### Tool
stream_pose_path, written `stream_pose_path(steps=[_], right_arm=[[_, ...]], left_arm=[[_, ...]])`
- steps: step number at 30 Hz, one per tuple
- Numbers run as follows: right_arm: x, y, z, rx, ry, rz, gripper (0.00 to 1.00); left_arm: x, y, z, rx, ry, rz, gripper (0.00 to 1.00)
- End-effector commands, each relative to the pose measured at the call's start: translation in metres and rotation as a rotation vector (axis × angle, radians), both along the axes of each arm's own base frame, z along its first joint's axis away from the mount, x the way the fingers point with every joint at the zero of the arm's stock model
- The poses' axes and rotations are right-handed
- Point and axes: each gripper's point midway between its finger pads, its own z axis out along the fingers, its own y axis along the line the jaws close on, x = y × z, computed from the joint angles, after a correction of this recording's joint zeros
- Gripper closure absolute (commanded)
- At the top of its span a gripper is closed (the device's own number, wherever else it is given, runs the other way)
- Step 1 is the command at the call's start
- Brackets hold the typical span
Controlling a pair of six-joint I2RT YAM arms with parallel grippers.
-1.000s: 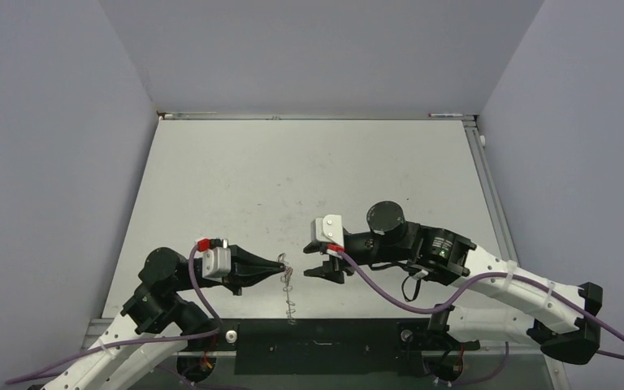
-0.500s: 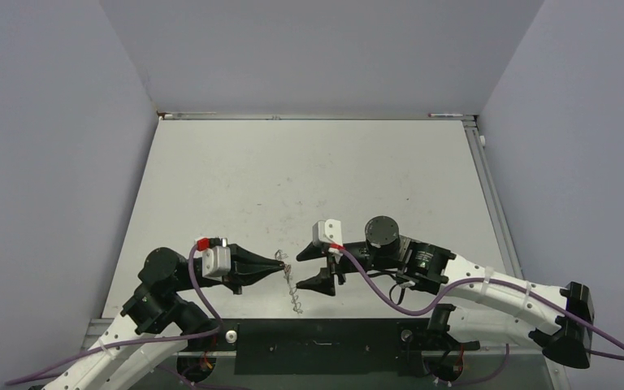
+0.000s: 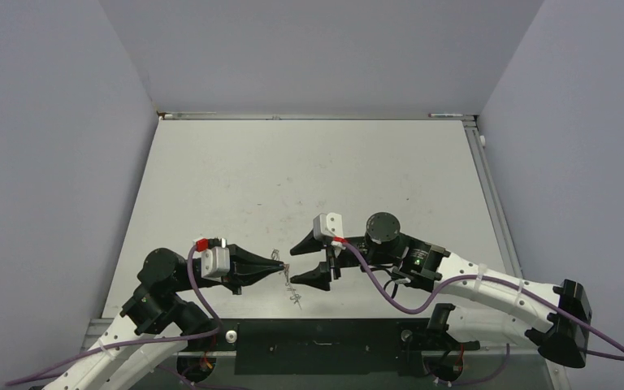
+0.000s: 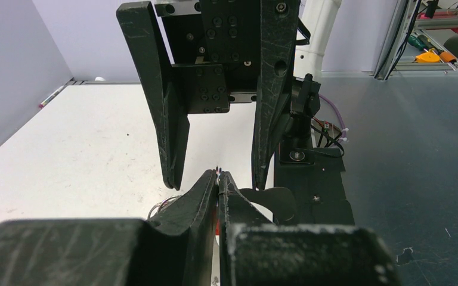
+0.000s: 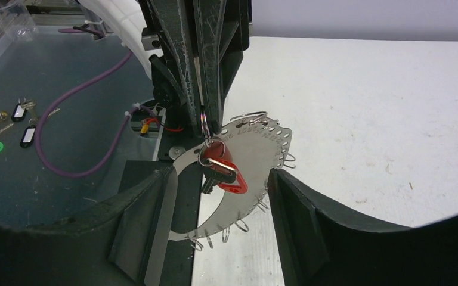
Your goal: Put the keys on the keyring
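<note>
The red-headed key (image 5: 223, 170) dangles from a small loop against the keyring (image 5: 256, 158) — a silvery crescent with little wire loops along its rim, hanging in the air over the near edge of the table (image 3: 309, 179). The left gripper (image 5: 206, 122) has its tips clamped tight on the small loop. Facing it, the right gripper (image 3: 293, 267) stands spread wide — one finger on either side of ring and key.
</note>
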Motion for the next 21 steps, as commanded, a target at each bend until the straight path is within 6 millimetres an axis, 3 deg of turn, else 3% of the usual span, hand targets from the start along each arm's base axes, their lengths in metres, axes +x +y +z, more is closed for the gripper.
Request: stream_pose_path(steps=[1, 13, 21], right_arm=[[-0.001, 0.004, 0.011, 0.062, -0.024, 0.025, 0.42], [-0.002, 0.011, 0.007, 0.060, 0.004, 0.049, 0.42], [-0.001, 0.014, 0.001, 0.057, 0.018, 0.054, 0.50]], left_arm=[[-0.002, 0.004, 0.021, -0.051, -0.060, 0.005, 1.00], [-0.002, 0.005, 0.022, -0.057, -0.063, 0.016, 1.00], [-0.002, 0.006, 0.023, -0.059, -0.064, 0.019, 1.00]])
